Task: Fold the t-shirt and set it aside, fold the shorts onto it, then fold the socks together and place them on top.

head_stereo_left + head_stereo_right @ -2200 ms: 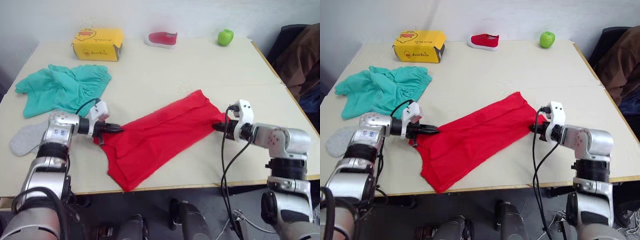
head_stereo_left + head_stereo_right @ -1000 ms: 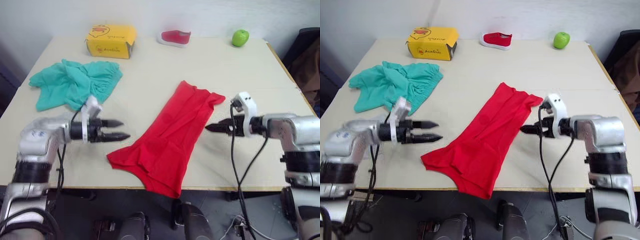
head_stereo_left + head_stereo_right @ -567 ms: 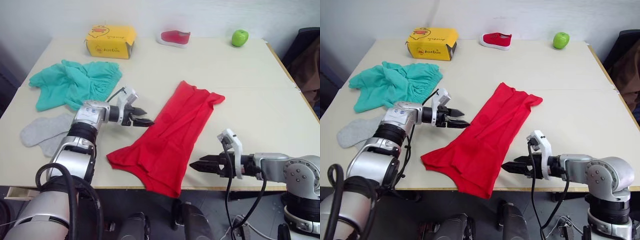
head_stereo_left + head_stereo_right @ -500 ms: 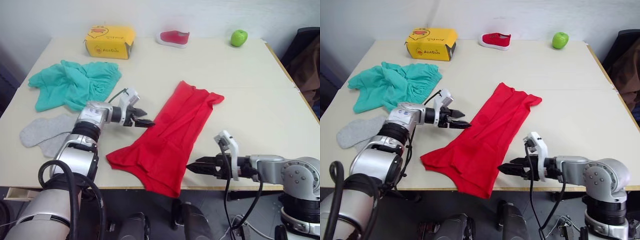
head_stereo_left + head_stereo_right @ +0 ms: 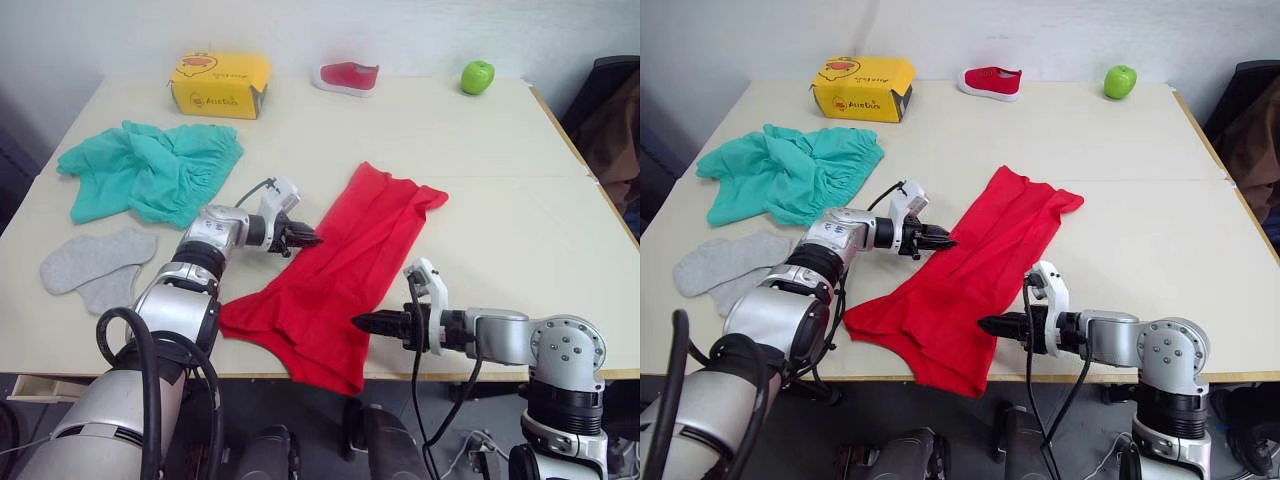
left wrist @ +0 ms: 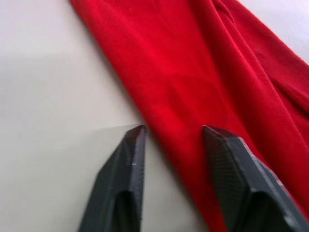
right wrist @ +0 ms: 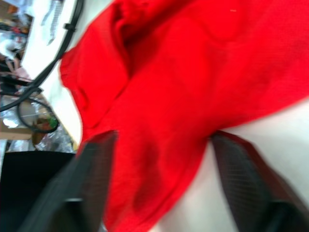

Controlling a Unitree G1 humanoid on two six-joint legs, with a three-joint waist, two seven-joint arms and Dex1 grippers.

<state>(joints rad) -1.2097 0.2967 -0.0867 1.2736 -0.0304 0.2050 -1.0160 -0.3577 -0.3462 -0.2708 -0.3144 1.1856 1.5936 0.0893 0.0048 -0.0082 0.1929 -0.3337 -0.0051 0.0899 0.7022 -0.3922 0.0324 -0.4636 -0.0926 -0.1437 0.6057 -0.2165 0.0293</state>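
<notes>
- while the shirt [image 5: 965, 285] lies as a long folded strip across the middle of the table [image 5: 1140, 180], both pincers sit right at its edges, one on each side of it
- left pincer [image 5: 306, 239] is spread open, tips at the shirt's left edge. in its wrist view one finger [image 6: 126, 166] is over bare table and the other finger [image 6: 231, 164] is over red cloth, so the edge runs between them, nothing pinched
- right pincer [image 5: 992, 325] is at the shirt's right edge, down near the front end. wrist view shows its fingers [image 7: 96, 159] wide apart with red cloth between them, not closed on it
- shorts [image 5: 790, 175] are bunched up well off to the left pincer's outer side, farther back
- socks [image 5: 725, 262] lie flat behind that arm, near the left table edge, just in front of the shorts
- yellow box [image 5: 864, 85], shoe [image 5: 992, 80] and green apple [image 5: 1120, 80] are lined up along the far edge, well away from both pincers
</notes>
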